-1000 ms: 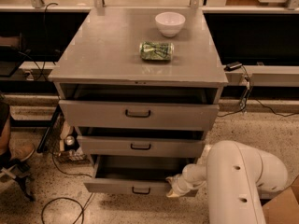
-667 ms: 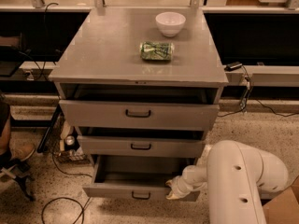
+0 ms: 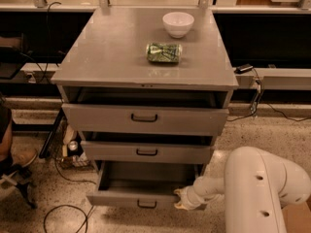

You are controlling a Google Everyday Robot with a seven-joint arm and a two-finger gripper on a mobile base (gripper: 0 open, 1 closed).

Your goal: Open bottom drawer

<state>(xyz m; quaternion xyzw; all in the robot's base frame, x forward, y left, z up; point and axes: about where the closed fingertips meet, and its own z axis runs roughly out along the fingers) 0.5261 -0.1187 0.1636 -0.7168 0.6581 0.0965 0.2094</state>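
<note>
Judging bottom drawer [image 3: 121, 198] rigid metal, light on runners, part-open; gripper [image 3: 182, 198] at its front's right corner, clamped or not unclear; centre handle [image 3: 146, 204] surest hold.

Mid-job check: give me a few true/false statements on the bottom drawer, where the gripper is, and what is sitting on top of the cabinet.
1. The bottom drawer is fully shut. False: it is pulled well out, with its inside showing.
2. The gripper is at the right end of the bottom drawer's front panel. True.
3. A white bowl and a green can are on the cabinet top. True.
4. The green can stands upright inside the white bowl. False: it lies on its side on the cabinet top, in front of the bowl and apart from it.
</note>
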